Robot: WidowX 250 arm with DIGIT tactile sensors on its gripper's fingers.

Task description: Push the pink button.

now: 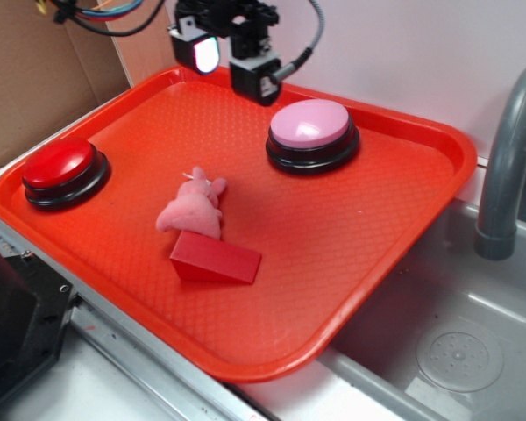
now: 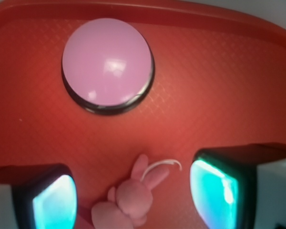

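You are hovering your wide, empty claw [image 2: 133, 195] well short of the pink button [image 2: 107, 62] ahead, so pressing is remaining.

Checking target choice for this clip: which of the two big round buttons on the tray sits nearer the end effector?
The pink button, near the tray's back edge, just beside the end effector. The red button sits far off at the tray's left edge.
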